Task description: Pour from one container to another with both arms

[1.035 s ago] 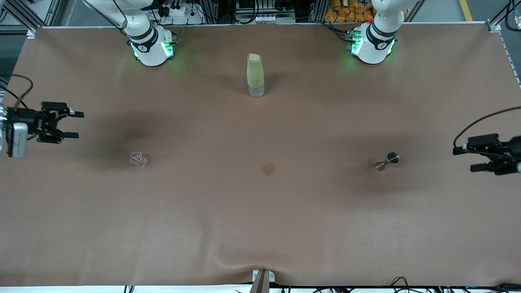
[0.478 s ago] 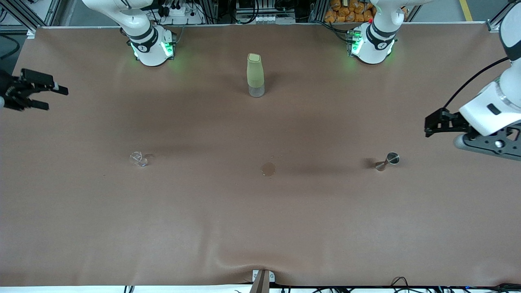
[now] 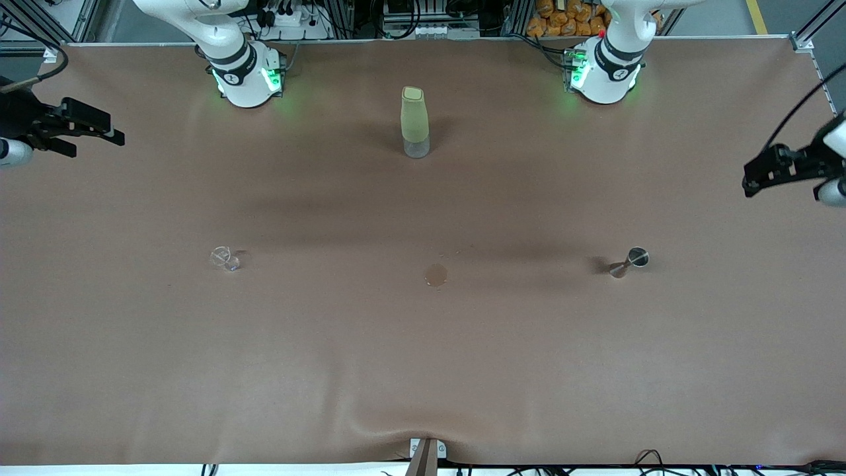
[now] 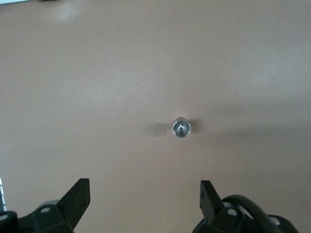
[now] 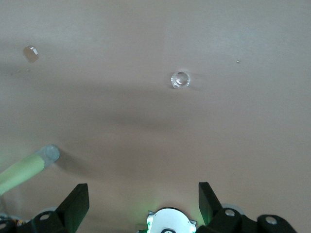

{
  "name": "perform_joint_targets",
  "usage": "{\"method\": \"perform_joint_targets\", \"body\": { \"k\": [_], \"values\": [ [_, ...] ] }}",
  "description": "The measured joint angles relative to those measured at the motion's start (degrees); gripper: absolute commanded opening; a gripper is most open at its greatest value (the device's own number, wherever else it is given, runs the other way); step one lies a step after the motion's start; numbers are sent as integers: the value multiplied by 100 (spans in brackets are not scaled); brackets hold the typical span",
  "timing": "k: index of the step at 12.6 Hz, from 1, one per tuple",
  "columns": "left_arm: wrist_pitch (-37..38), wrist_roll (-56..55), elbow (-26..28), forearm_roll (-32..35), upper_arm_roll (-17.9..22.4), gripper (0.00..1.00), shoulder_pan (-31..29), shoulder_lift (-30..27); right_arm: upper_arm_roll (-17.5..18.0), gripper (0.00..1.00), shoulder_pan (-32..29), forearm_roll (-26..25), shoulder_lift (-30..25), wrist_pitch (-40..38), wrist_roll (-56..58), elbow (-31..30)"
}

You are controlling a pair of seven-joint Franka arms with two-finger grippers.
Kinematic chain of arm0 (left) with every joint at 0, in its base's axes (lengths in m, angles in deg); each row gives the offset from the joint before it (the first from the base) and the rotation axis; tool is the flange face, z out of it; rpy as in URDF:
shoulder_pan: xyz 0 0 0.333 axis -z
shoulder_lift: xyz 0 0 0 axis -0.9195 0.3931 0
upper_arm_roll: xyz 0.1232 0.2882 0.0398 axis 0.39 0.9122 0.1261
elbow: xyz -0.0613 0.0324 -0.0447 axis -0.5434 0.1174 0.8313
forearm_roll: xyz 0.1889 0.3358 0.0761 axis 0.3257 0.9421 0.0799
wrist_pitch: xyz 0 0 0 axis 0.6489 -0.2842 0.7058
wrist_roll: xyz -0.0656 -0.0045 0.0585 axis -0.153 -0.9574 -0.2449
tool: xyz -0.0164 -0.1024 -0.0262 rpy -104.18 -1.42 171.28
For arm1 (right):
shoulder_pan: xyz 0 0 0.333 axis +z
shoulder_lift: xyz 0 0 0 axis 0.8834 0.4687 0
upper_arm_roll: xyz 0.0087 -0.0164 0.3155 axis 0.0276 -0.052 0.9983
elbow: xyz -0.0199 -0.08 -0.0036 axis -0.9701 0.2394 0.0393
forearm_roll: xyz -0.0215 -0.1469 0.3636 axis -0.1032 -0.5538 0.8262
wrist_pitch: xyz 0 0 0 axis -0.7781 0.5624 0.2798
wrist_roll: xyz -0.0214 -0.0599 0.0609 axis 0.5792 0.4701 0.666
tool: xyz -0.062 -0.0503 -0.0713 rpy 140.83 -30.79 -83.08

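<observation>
A tiny clear glass cup (image 3: 225,258) stands upright on the brown table toward the right arm's end; the right wrist view shows the cup (image 5: 180,79) from above. The small steel jigger (image 3: 631,261) stands upright toward the left arm's end, and the left wrist view looks down into the jigger (image 4: 181,128). My right gripper (image 3: 99,142) hangs open and holds nothing over the table's edge at its own end, well apart from the cup. My left gripper (image 3: 750,182) hangs open over the edge at its own end, apart from the jigger. Both wrist views show wide gaps, at the left gripper (image 4: 144,194) and the right gripper (image 5: 143,196).
A tall olive-green bottle (image 3: 414,122) with a clear base stands midway between the two arm bases. A small round wet stain (image 3: 435,274) marks the table between cup and jigger. The right wrist view also catches the bottle (image 5: 26,170) and the stain.
Both grippers have risen and moved toward the bases' side of the table, away from the cup and the jigger. Cup, jigger and bottle have not moved.
</observation>
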Motion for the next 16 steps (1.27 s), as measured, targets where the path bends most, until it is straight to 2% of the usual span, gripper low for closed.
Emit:
{"method": "perform_joint_targets", "body": {
  "k": [2, 5, 8, 16],
  "values": [
    [-162, -212, 610, -101, 0, 100, 15, -464, 24, 100, -1, -159, 0, 0, -134, 45],
    [-277, -491, 1137, -422, 0, 100, 40, -864, 127, 100, -241, -320, 0, 0, -182, 183],
    [-311, -608, 1261, -460, 21, 100, 101, -964, 524, 100, -720, -341, 0, 1, -183, 238],
    [-315, -1008, 1285, -646, 32, 100, 192, -967, 829, 100, -992, -451, 5, 6, -205, 238]
  ]
}}
